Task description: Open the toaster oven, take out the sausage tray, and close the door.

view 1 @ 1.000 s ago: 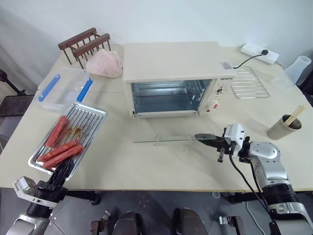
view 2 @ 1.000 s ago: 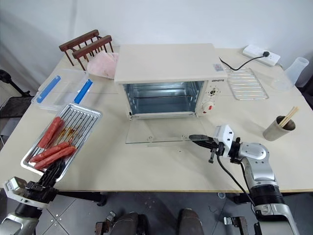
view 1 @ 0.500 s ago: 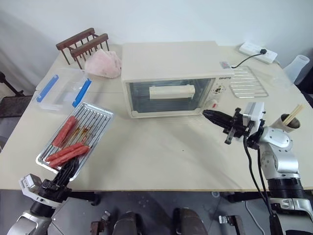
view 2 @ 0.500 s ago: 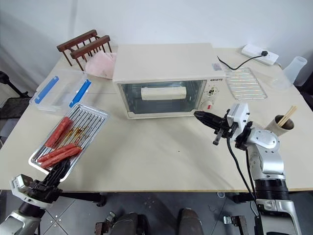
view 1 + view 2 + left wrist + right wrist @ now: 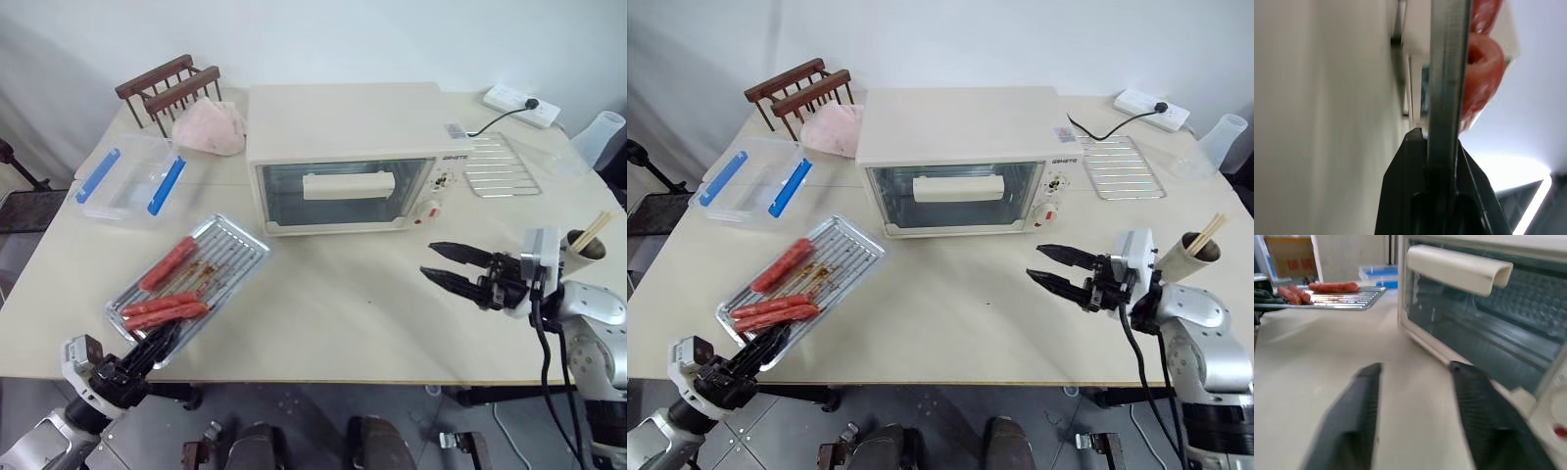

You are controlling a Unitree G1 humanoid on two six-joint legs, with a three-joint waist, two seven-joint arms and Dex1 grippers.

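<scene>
The cream toaster oven (image 5: 343, 127) stands mid-table with its glass door (image 5: 338, 196) shut and the bar handle (image 5: 1459, 269) facing me. The sausage tray (image 5: 191, 287), shiny metal holding three red sausages, lies tilted at the front left of the table. My left gripper (image 5: 149, 345) is shut on the tray's near rim, and in the left wrist view its fingers (image 5: 1413, 161) clamp the metal edge. My right gripper (image 5: 428, 258) hovers open in front of the oven's knob side, apart from the door, with nothing between its fingers (image 5: 1352, 416).
A clear box with blue clips (image 5: 127, 181), a wooden rack (image 5: 167, 88) and a pink cloth (image 5: 209, 127) sit at the back left. A bare wire rack (image 5: 498, 164), a power strip (image 5: 519, 103), a clear cup (image 5: 602, 137) and a cup of chopsticks (image 5: 585, 245) occupy the right side.
The door went from lying open to shut. My right gripper then drew back from the oven and opened. The tray swung rightward with my left gripper still holding it.
</scene>
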